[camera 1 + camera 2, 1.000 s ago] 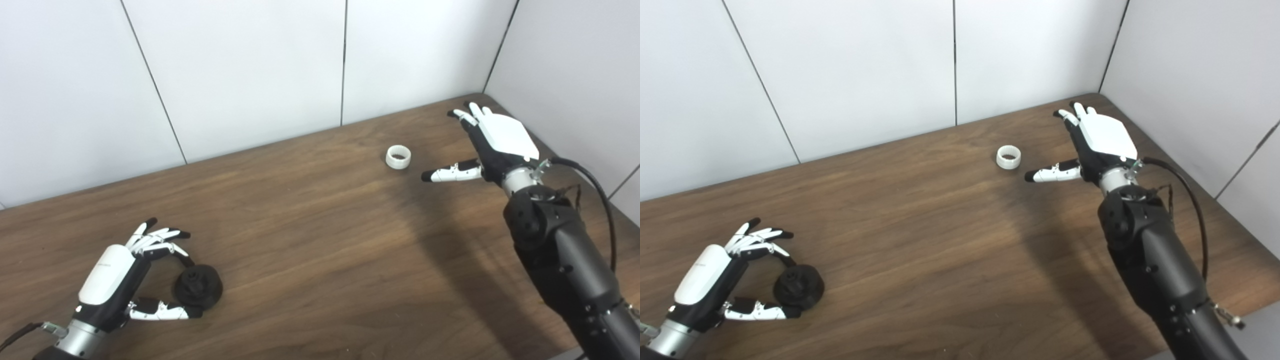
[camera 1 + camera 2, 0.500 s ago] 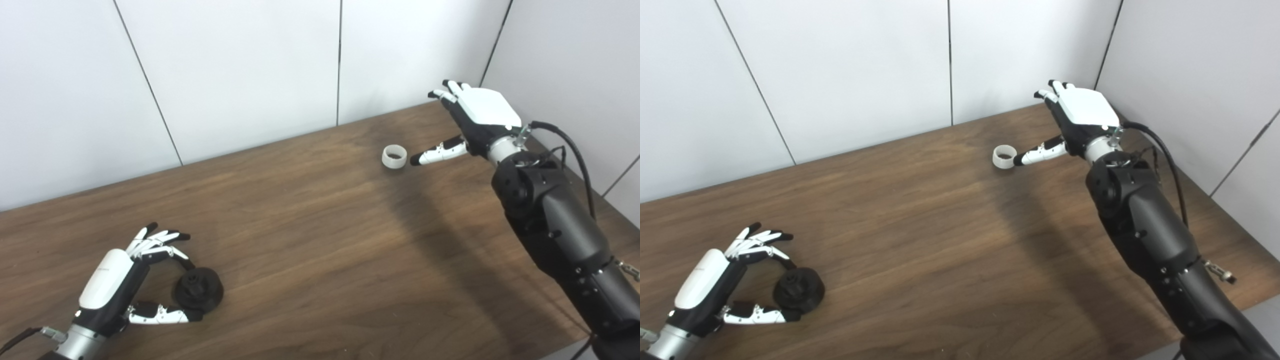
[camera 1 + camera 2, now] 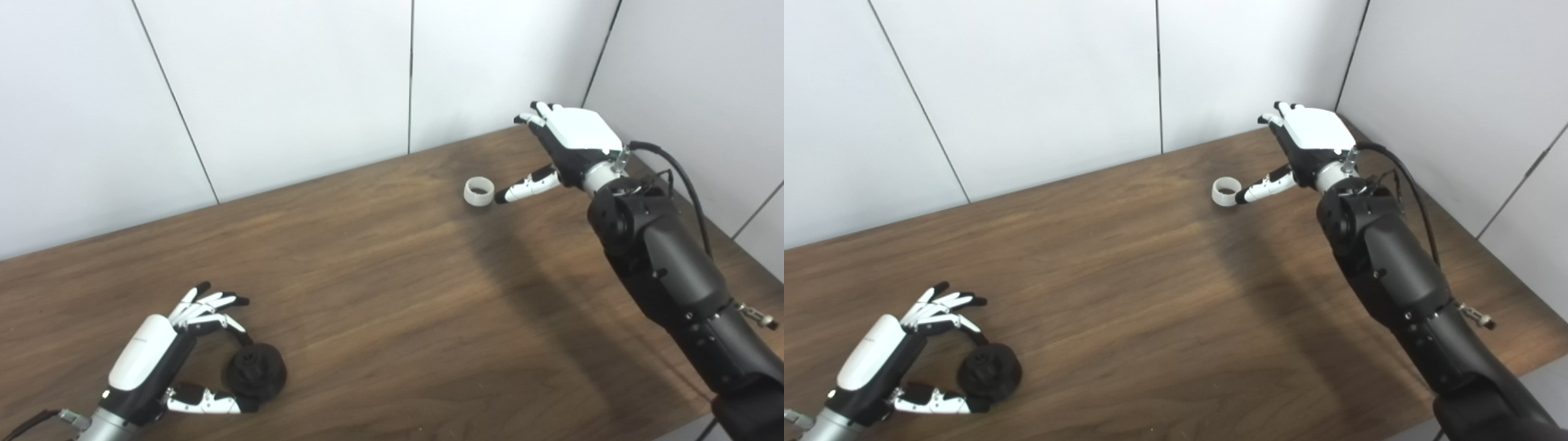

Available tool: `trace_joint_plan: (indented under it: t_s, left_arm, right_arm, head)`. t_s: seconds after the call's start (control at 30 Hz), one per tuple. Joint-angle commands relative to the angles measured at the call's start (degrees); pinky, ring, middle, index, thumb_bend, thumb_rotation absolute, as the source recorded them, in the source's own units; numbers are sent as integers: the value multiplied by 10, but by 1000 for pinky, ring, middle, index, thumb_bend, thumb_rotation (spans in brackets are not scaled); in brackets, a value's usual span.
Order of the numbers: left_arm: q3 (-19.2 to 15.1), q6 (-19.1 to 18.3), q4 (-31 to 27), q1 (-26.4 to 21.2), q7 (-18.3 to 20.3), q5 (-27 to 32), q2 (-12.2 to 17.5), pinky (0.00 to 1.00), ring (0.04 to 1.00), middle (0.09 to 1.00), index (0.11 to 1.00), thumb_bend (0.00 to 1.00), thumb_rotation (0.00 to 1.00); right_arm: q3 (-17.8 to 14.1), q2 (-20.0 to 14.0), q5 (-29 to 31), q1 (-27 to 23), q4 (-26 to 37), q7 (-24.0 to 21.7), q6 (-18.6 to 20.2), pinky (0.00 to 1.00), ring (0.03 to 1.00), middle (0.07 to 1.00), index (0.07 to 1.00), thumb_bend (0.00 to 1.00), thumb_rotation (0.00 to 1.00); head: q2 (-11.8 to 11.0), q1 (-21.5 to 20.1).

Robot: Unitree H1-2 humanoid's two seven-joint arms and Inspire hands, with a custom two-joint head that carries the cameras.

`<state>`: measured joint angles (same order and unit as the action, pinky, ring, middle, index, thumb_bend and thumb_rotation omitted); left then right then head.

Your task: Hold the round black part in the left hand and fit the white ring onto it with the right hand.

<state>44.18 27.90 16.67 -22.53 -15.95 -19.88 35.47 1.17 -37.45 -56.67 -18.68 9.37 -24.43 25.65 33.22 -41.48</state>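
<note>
Reaching with our open right hand [image 3: 572, 144], thumb tip just beside the white ring [image 3: 478, 192] lying far back on the table [image 3: 392, 269], we should bring the fingers down around it; our left hand [image 3: 160, 361] brackets the round black part [image 3: 256, 370], fingers spread, already gripping it.

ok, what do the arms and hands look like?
Both hands, left hand and right hand, have white back plates, black palms, white fingers with black tips, and silver wrist collars. The right arm is matte black with a black cable looping at the wrist.

Left forearm [image 3: 79, 422] (bottom edge) is cut off.
</note>
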Motion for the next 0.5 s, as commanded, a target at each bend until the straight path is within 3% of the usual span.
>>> trace_joint_plan:
  t_s: [0.0, 0.47]
  left_arm:
    - [23, -10, 8, 22, 37, -28, 23, 1000, 882, 837, 475, 512, 48]
    - [19, -10, 1, 25, 37, -26, 25, 1000, 879, 835, 476, 511, 47]
  right_arm:
    - [1, -23, -3, -29, -3, 15, -16, 935, 1000, 1000, 886, 932, 520]
    - [53, -30, 4, -82, -93, 7, -46, 958, 1000, 1000, 812, 958, 456]
  head:
    - [1, 1]
    - [3, 6]
